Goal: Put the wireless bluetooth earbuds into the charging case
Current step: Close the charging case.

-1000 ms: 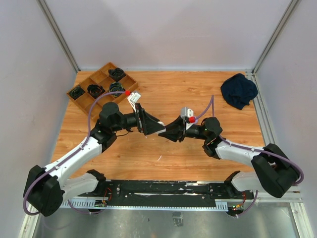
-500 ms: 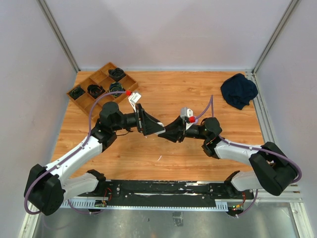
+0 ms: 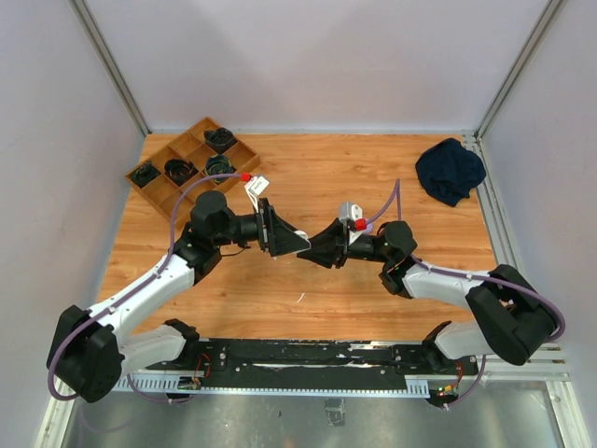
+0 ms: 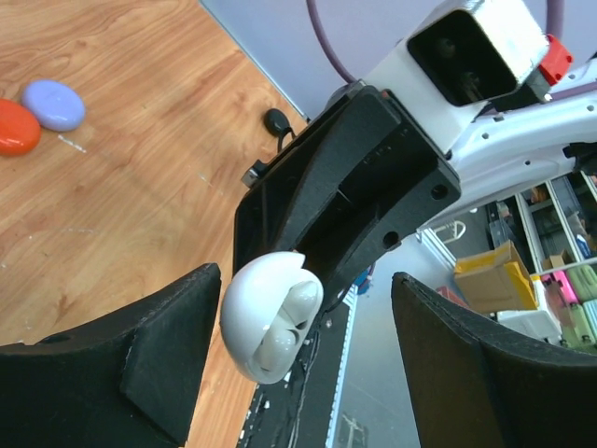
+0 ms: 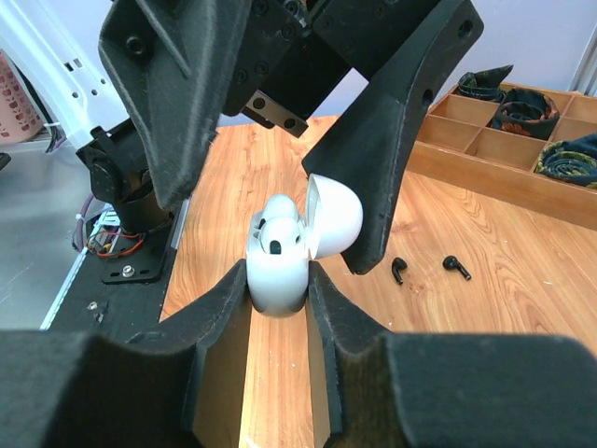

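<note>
With your right gripper (image 5: 278, 271) clamped on the glossy white rounded plastic charging case (image 5: 276, 287), a white earbud (image 5: 277, 241) seated inside, your spread left gripper (image 4: 306, 276) risked clipping the lid (image 5: 334, 219) at 3 o'clock, twisting it loose.

The wooden table (image 3: 373, 177) carries a compartment tray (image 3: 160, 193) at 10 o'clock and a dark blue cloth (image 3: 450, 170) at 2 o'clock. A small white bit (image 3: 300, 297) lies at 6 o'clock. In the left wrist view, an orange case (image 4: 17, 128) and a lavender case (image 4: 53, 104) touch at 10 o'clock. In the right wrist view, a dark earbud (image 5: 398, 270) and a second earbud (image 5: 456, 267) lie near each other at 4 o'clock.
</note>
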Robot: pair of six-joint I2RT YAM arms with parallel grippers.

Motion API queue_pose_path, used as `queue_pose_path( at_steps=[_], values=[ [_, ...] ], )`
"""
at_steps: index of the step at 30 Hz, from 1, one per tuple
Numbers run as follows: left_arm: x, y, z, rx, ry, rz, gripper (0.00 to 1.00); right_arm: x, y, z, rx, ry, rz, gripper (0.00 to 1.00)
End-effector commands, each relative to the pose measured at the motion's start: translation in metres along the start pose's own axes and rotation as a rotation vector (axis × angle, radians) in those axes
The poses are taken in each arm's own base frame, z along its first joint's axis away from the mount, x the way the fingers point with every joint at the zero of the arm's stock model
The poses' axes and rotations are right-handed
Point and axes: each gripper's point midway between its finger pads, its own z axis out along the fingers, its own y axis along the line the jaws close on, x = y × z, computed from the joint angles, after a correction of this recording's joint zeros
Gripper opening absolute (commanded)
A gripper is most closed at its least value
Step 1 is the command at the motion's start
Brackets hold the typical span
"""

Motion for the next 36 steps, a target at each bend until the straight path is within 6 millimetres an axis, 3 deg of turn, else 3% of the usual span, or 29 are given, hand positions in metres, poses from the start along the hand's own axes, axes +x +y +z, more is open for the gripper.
queue_pose_path(
  at_steps=[1,14,18,21,26,32,36],
  values=[
    [-0.006,-0.019,-0.004,0.079,-0.014,0.03,0.77,-0.018,-0.005,0.003,-0.008,-0.046,-0.043,0.13],
    [-0.013,-0.036,-0.011,0.128,-0.028,0.068,0.71,-0.006,-0.004,-0.004,0.003,-0.024,-0.019,0.13],
    [-0.015,-0.033,-0.011,0.103,-0.031,0.077,0.71,-0.003,-0.003,-0.005,0.007,-0.02,-0.011,0.13],
    [-0.018,-0.022,-0.012,0.039,-0.048,0.095,0.75,-0.001,-0.005,-0.007,0.022,-0.006,0.007,0.13],
    [-0.029,0.016,-0.022,-0.214,-0.096,0.135,0.82,0.009,-0.012,-0.016,0.086,0.042,0.068,0.13],
    [-0.054,0.054,-0.06,-0.561,-0.189,0.244,0.88,0.031,-0.027,-0.034,0.236,0.179,0.188,0.13],
    [-0.068,0.062,-0.089,-0.719,-0.237,0.321,0.9,0.047,-0.043,-0.056,0.379,0.308,0.302,0.14]
  ],
)
